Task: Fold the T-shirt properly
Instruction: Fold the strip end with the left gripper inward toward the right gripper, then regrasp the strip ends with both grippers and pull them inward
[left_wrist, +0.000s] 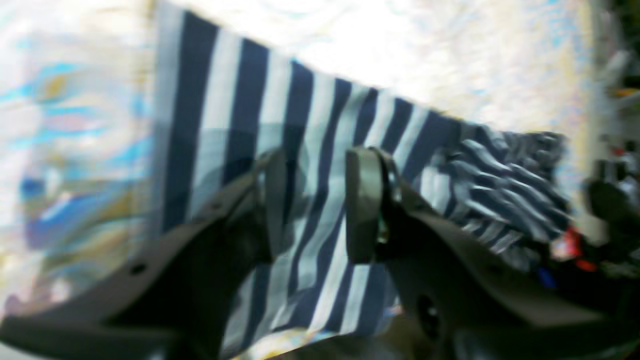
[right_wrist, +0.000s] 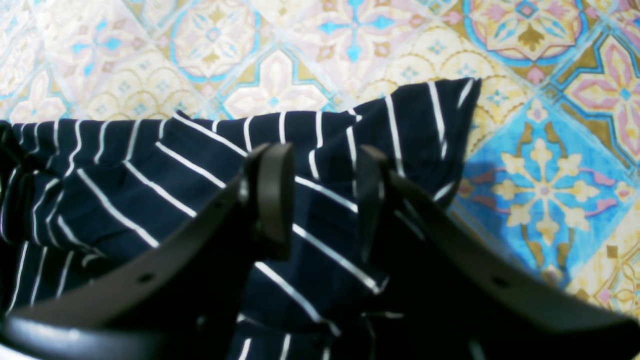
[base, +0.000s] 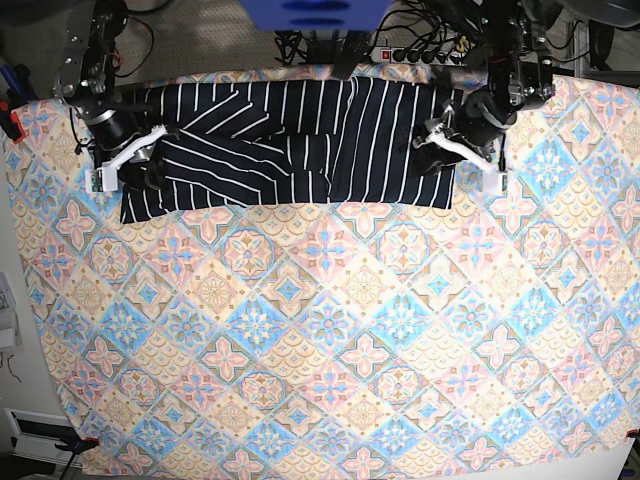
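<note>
Now we are watching a soft, rumpled navy T-shirt with thin white stripes (base: 300, 150) lying on patterned tile-print cloth (base: 330, 340). Both dark grippers, left (left_wrist: 315, 200) and right (right_wrist: 325, 195), are hovering with jaws parted, grasping nothing.

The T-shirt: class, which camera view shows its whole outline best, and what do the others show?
The base view: the whole T-shirt lies as a long band on the patterned cloth. The right wrist view shows one sharp corner; the left wrist view only a blurred striped section.

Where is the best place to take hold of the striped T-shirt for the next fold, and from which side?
Probably the two lower corners of the T-shirt, coming from above at its short ends. It lies as a long flat band across the patterned cloth, and those corners lie flat and free, near the left tool and right tool.
</note>
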